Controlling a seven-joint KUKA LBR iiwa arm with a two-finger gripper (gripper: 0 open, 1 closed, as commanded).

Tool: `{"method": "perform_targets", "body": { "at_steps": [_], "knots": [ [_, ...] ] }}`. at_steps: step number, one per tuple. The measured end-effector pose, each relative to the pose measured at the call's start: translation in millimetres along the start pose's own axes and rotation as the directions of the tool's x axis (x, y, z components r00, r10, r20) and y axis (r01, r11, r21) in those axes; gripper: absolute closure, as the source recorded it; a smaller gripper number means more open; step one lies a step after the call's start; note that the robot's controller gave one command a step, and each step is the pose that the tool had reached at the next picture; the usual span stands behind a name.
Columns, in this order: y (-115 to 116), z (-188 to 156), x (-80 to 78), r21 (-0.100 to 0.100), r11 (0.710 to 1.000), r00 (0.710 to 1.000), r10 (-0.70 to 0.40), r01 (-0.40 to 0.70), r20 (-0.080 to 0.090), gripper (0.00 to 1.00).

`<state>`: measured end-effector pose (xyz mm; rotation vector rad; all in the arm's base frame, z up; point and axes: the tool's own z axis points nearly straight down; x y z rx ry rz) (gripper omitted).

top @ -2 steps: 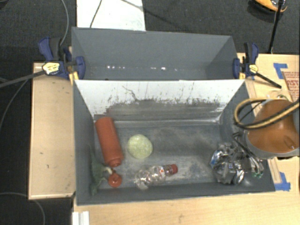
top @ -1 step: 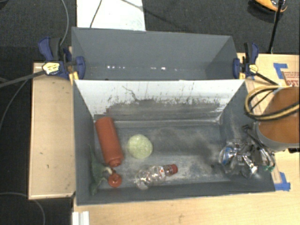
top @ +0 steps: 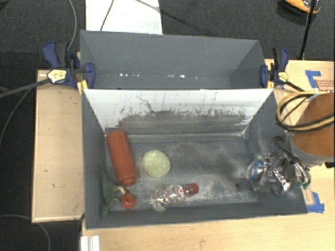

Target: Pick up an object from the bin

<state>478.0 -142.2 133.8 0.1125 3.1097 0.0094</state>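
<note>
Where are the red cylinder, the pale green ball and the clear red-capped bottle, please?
Red cylinder (top: 121,156): camera view, middle of its body.
Pale green ball (top: 156,163): camera view, its centre.
Clear red-capped bottle (top: 168,195): camera view, its clear body.

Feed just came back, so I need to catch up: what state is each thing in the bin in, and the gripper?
Red cylinder: lying down along the left wall.
Pale green ball: resting on the floor beside the cylinder.
Clear bottle: on its side, red cap on.
Small red and green thing: lying in the front left corner.
Gripper: low at the right end, apart from all four.
</note>
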Motion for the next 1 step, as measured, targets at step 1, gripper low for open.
{"method": "perform_targets", "body": {
  "at_steps": [1],
  "knots": [
    [34.8,-18.5,-2.9,0.001,0.977,0.977,-0.215,0.215,0.003,1.0]
  ]
}}
